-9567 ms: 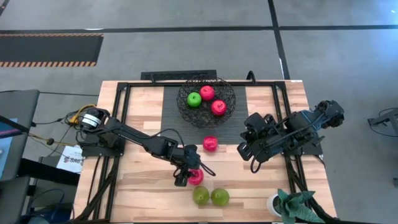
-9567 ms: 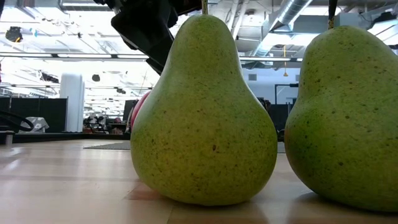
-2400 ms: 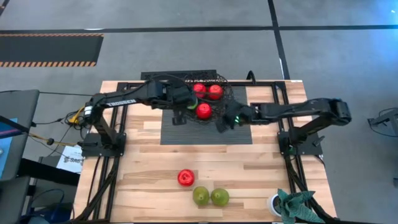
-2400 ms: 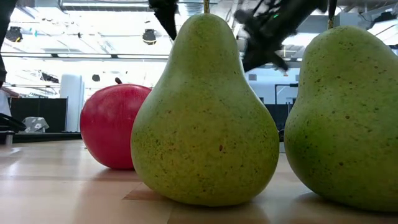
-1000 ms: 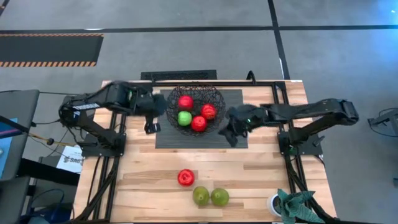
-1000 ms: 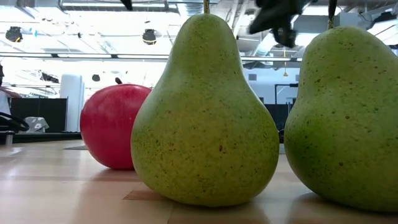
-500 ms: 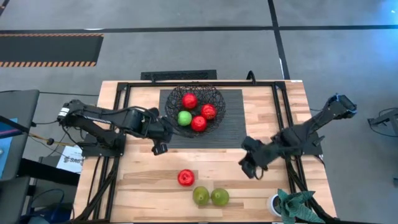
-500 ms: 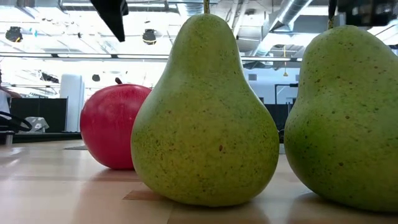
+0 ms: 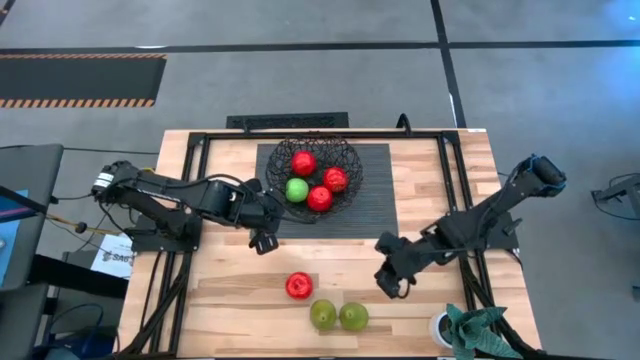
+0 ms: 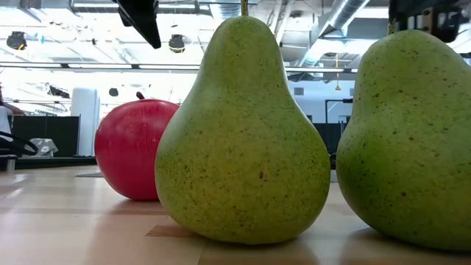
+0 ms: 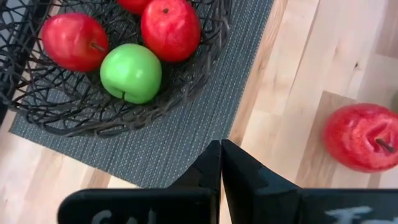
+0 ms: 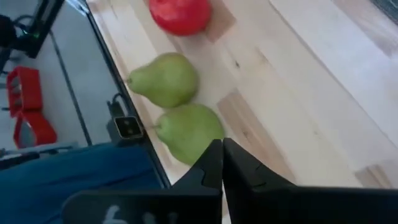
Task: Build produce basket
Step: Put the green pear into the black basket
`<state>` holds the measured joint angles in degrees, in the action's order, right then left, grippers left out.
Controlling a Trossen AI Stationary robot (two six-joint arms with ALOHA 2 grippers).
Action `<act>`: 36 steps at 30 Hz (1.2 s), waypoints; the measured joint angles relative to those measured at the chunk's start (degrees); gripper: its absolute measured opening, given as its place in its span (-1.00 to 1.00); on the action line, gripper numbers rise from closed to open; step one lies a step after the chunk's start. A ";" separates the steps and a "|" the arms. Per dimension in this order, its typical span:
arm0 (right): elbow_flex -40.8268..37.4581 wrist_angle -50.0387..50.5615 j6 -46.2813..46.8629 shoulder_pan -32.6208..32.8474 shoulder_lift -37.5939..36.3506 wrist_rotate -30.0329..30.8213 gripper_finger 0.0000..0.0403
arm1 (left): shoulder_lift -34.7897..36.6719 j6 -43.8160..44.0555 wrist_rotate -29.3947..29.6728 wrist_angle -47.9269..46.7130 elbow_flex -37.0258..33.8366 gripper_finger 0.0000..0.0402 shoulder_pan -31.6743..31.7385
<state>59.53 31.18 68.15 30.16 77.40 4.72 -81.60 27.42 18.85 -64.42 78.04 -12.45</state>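
Note:
The wire basket (image 9: 352,195) stands on the dark ribbed mat (image 9: 378,205) at the table's far middle. It holds three red apples (image 9: 320,198) and a green apple (image 9: 297,189). A fourth red apple (image 9: 298,286) and two yellow-green pears (image 9: 322,315) (image 9: 353,317) stand on the wood near the front edge. My left gripper (image 9: 264,241) hangs shut above the mat's near left corner, between the basket (image 11: 74,118) and the loose red apple (image 11: 360,137). My right gripper (image 9: 388,287) hangs shut right of the pears (image 12: 189,132), touching nothing.
A small potted plant (image 9: 455,328) sits at the table's near right corner. Black frame rails (image 9: 195,170) run along both sides of the table. The low camera (image 12: 127,126) sits at the front edge, close to the pears. Bare wood lies between the mat and the loose fruit.
My left gripper has risen from the red apple by the pears toward the table's far side and a little left, to the mat's near left corner. My right gripper has swung from the basket's right side toward the near edge, beside the pears. A third red apple is now in the basket, and the one by the pears has moved a little left.

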 joint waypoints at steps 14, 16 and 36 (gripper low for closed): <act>5.63 -13.84 -4.09 0.07 8.93 -6.36 -0.59 | 0.00 -0.46 -0.55 0.83 0.00 -1.00 0.00; 8.03 -14.04 -2.73 0.97 11.72 -6.41 -0.58 | -0.02 -1.18 -1.04 0.79 0.00 -1.00 -0.08; 22.93 3.48 -5.52 -1.50 25.74 -19.90 -0.24 | -0.03 -1.44 -0.37 1.33 0.00 -1.00 -1.88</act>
<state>82.46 34.66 62.63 28.66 103.15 -15.18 -81.64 25.98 18.48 -63.09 78.04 -14.33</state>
